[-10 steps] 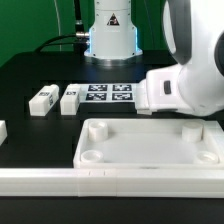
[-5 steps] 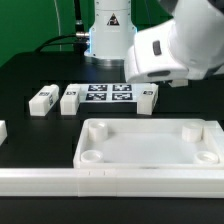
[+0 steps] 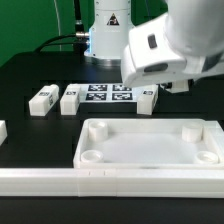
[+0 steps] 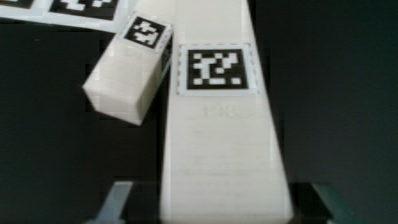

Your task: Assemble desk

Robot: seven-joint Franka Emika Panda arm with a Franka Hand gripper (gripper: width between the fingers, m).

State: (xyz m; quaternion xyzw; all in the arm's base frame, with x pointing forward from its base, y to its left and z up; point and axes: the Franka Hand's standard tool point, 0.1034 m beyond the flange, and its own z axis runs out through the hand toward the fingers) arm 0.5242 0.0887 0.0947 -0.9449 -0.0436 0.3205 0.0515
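With tool (image 4: 217, 205) clamped on leg (image 4: 217, 110) beside marker board (image 3: 108, 96), lift straight to clear second leg (image 4: 128, 75) lower down on the table. Hold square, then carry to a socket (image 3: 92, 157) of top (image 3: 150, 125).

Pincer (image 4: 217, 204) clamped, arm (image 3: 165, 45) aloft

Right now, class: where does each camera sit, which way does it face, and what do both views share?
Exterior view: off the arm, looking over the desk top toward the robot's base; the arm's white body shows.
Wrist view: on the wrist, looking along the gripper, whose fingers clamp a leg.
Shared: the marker board and probably the loose leg beside it.
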